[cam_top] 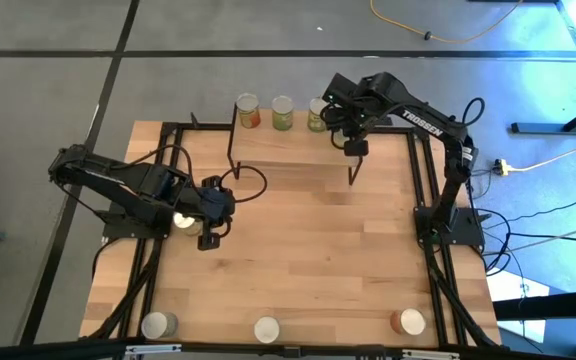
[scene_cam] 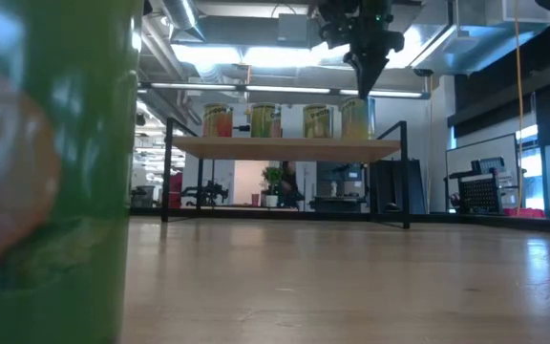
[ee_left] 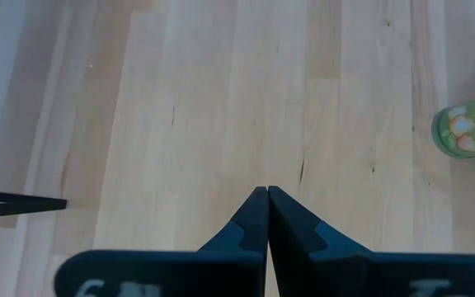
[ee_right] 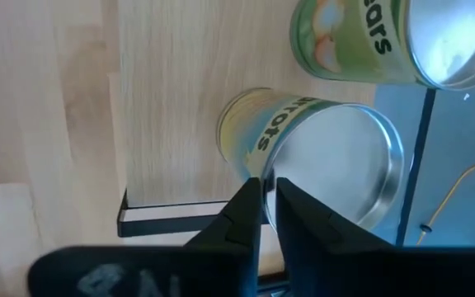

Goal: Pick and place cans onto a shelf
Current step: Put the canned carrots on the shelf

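While the left gripper is held well above the pale, straight-grained wooden tabletop at centre left of the high view, its dark wedge-shaped jaws are pressed together on nothing. The right gripper is seen at upper centre, above the shelf, a light board on thin black legs; its jaws are parted by a narrow slit, clamped on nothing. Four cylindrical cans with glossy labels are lined up on the shelf. Three more cans with silvery lids are ranged along the bottom edge. In the low view, one blurred green can is cut off at left.
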